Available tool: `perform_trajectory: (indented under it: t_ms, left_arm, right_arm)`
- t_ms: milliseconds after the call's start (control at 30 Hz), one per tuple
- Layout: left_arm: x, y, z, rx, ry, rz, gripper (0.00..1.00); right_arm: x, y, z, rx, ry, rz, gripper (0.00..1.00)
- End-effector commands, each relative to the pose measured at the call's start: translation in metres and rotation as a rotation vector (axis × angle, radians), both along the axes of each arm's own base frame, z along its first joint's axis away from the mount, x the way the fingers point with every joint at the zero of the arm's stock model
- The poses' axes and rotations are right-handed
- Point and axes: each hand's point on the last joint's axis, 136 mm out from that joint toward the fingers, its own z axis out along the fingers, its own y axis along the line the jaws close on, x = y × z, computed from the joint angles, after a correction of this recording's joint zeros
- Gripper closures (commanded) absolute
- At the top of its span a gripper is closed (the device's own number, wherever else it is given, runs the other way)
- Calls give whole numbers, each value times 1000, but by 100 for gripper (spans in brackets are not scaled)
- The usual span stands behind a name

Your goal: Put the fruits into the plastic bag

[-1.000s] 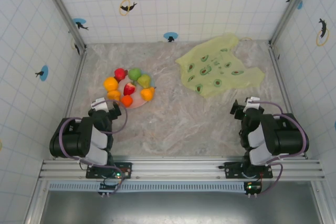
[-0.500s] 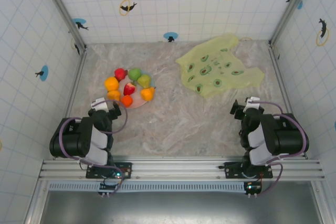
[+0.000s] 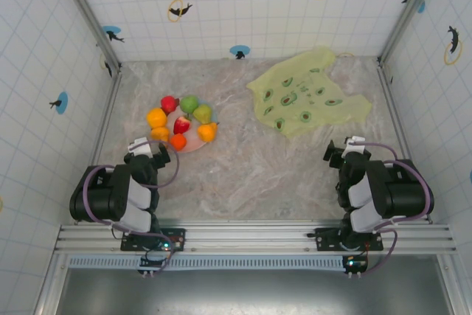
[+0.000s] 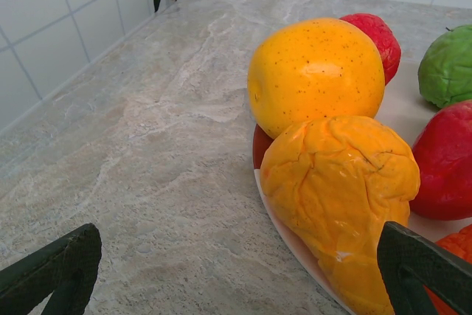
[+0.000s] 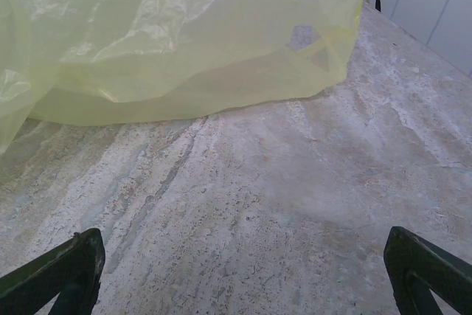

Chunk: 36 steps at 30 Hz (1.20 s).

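Several toy fruits sit piled on the plate beside our left gripper, plastic bag flat beyond the right gripper; both gape empty, so we judge the first pick is next.

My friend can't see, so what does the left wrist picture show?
A round yellow fruit and a wrinkly orange fruit sit at the edge of a plate, red fruit and green fruit behind. The left pincer is open over the marble table.

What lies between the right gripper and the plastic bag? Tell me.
Bare marble table: in the right wrist view, nothing sits between the open right gripper and the plastic bag.
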Motion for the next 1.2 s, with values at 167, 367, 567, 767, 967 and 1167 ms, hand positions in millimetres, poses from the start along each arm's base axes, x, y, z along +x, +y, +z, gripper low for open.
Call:
perform_trajectory:
  t_ms: [167, 367, 567, 767, 967, 1167]
  left_arm:
    - [-2, 21, 15, -15, -12, 138, 2]
    - [-12, 51, 43, -256, -78, 428, 2]
    - [15, -2, 98, -599, -94, 189, 2]
    - [27, -91, 136, -746, -12, -207, 2]
    - [22, -116, 130, -626, 88, -246, 2]
    - [18, -119, 119, -640, 118, -255, 2]
  right_arm:
    - [-7, -13, 19, -10, -52, -84, 1]
    - [-13, -51, 73, 120, -196, -337, 1]
    - [12, -21, 101, 346, -177, -223, 4]
    - [61, 21, 77, 444, 23, -142, 4]
    - [99, 32, 51, 560, 70, -168, 5]
    - [138, 56, 25, 586, 166, -44, 30]
